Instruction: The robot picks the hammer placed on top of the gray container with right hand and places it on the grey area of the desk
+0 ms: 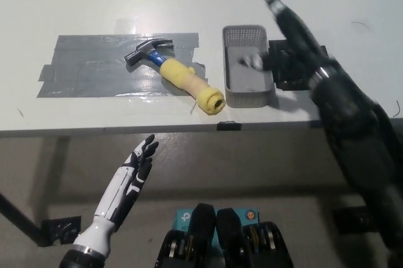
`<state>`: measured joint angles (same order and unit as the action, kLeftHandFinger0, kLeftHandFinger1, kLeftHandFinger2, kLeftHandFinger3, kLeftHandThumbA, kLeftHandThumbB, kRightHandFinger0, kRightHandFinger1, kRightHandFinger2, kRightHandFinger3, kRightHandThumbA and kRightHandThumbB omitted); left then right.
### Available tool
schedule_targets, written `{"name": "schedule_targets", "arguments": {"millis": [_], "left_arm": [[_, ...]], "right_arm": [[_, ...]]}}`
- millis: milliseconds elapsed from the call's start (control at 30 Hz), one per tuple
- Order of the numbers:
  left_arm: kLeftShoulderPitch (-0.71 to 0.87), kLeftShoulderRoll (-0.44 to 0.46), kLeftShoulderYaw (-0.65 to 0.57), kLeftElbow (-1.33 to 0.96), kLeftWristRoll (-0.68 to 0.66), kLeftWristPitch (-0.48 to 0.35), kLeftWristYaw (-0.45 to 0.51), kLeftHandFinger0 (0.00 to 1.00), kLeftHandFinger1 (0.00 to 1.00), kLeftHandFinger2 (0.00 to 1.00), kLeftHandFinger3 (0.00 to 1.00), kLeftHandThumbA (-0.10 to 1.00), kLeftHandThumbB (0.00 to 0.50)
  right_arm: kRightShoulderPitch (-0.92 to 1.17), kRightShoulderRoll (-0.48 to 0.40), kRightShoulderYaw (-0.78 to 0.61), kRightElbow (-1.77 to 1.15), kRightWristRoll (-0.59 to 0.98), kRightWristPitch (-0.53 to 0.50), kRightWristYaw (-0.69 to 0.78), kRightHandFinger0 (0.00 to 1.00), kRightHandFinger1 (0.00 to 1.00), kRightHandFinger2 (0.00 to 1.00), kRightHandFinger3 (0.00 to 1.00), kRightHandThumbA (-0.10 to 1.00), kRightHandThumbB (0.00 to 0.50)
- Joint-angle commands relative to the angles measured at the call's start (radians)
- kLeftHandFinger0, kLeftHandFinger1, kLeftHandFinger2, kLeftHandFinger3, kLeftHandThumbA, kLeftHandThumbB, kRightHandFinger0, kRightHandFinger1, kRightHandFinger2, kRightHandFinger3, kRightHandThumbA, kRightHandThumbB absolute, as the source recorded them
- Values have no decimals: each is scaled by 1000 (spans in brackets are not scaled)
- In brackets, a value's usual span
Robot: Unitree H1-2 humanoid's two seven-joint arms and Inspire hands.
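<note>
**Hammer lying on grey patch, right hand clear of it**

The hammer point(173, 73) is lying flat on the counter point(94, 4), its metal head and blue neck over the grey area point(88, 70), its yellow grip running off the patch's right edge toward the counter's front edge. Nothing is holding it.

Handling, as judged: stiff throughout and head-heavy, so it is likely tipping head-down if taken near the butt. The yellow grip looks padded and less slippery than the steel; the best hold is probably on that grip close to the blue neck, near the balance point.

The right hand point(283, 13) is reaching out above the counter past the gray container point(247, 82), fingers stretched out and apart, holding nothing. The left hand point(135, 167) is resting below the counter edge at lower left, fingers apart, empty.

Surroundings: the container is sitting just beside the grip's butt end, appearing apart from it. A black mat point(286, 70) is lying to the container's right, partly hidden by the right arm. Nothing is covering the hammer.
</note>
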<state>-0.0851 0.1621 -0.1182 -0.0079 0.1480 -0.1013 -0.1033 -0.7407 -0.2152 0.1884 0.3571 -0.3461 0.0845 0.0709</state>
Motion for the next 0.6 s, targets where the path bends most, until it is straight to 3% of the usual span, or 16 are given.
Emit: {"name": "schedule_targets", "arguments": {"millis": [0, 133, 267, 500, 567], "left_arm": [[-121, -12, 66, 35, -24, -74, 63, 1000, 1000, 1000, 1000, 1000, 248], [-121, -15, 67, 50, -18, -87, 68, 1000, 1000, 1000, 1000, 1000, 247], [-110, -17, 68, 61, -21, -97, 68, 1000, 1000, 1000, 1000, 1000, 253], [-51, -23, 66, 36, -23, -81, 63, 1000, 1000, 1000, 1000, 1000, 266], [-36, -21, 68, 33, -25, -88, 61, 1000, 1000, 1000, 1000, 1000, 263]], "right_arm": [[262, -311, -319, -1155, 474, 166, 101, 1000, 1000, 1000, 1000, 919, 372], [316, -331, -339, -1203, 522, 130, 52, 1000, 1000, 1000, 1000, 886, 340], [393, -290, -325, -1253, 484, 115, 3, 1000, 1000, 1000, 1000, 951, 407], [650, -123, -237, -1141, 433, -44, -31, 1000, 1000, 1000, 1000, 1000, 349], [701, -97, -202, -1046, 394, -108, -17, 1000, 1000, 1000, 1000, 1000, 275]]}}
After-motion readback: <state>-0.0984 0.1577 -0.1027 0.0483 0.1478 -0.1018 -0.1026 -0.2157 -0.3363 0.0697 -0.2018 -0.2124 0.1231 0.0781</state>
